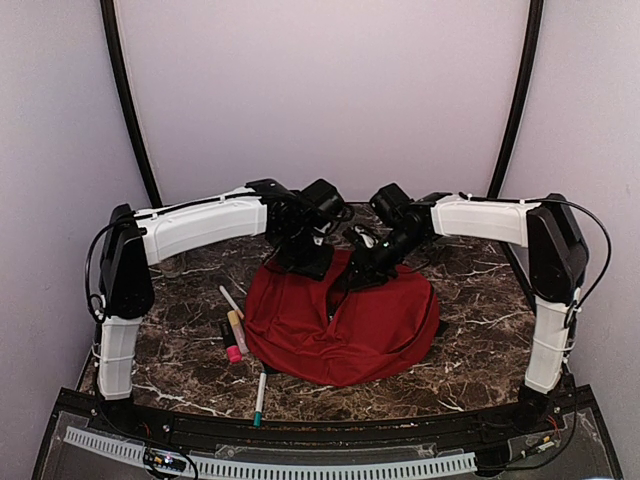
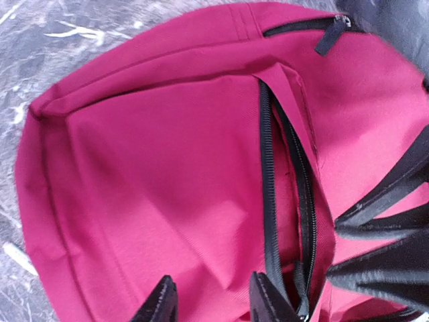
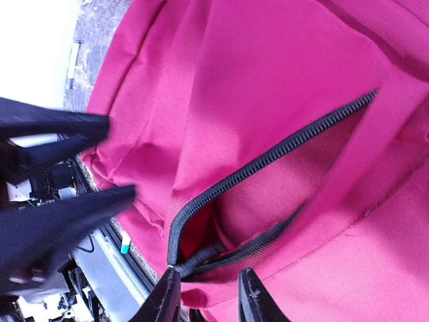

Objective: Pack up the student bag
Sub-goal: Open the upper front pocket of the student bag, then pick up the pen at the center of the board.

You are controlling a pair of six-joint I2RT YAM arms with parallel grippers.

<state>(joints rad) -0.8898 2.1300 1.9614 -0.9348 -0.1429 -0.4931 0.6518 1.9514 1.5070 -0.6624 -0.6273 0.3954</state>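
Two robot arms lean over a red student bag (image 1: 345,325) lying flat in the middle of a dark marble table (image 1: 480,350), its zipper (image 2: 268,168) partly undone along a narrow slit. The left gripper (image 2: 213,298) hovers with its fingers spread above the fabric just beside the slit, holding nothing. The right gripper (image 3: 204,298) is likewise parted, over the open slit in the middle part of the bag; whether it touches the cloth cannot be told.

The bag looks soft and limp and probably light, likely to fold and slide rather than hold its shape. The stiffer taped edge beside the zipper seems the surest place to pinch.

To the bag's left lie a white marker (image 1: 231,300), a highlighter (image 1: 237,334) and a green-tipped pen (image 1: 260,392), apart from the bag. The two grippers sit close together and could crowd each other at the slit.
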